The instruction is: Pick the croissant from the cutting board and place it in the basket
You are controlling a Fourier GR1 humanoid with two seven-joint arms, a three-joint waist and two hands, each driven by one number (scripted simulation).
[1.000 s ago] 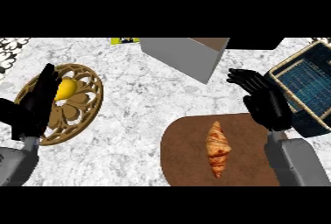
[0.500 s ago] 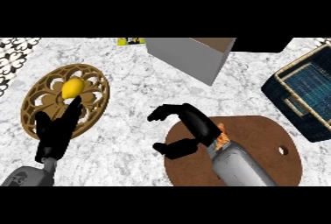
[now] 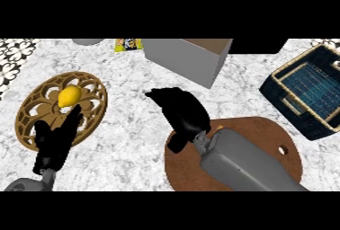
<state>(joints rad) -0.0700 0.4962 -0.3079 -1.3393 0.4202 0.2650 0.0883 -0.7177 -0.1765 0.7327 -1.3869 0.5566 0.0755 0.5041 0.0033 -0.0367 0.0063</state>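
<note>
The round brown cutting board point(image 3: 269, 134) lies at lower right. My right forearm lies across it and hides nearly all of the croissant point(image 3: 218, 130); only an orange sliver shows beside the wrist. My right hand point(image 3: 181, 112) is past the board's left edge over the bare counter, open, fingers pointing up-left and holding nothing. The dark blue woven basket point(image 3: 306, 90) stands at the right edge, well apart from that hand. My left hand point(image 3: 55, 143) rests open at lower left, over the near rim of a golden plate.
A golden openwork plate point(image 3: 36, 108) at left carries a lemon point(image 3: 69, 95). A grey box point(image 3: 189, 58) stands at the back centre, with a yellow packet point(image 3: 127, 44) to its left. The marble counter point(image 3: 133, 134) lies between plate and board.
My right hand swung from beside the basket leftward across the board, and its forearm now covers the croissant. My left hand sank toward the lower left.
</note>
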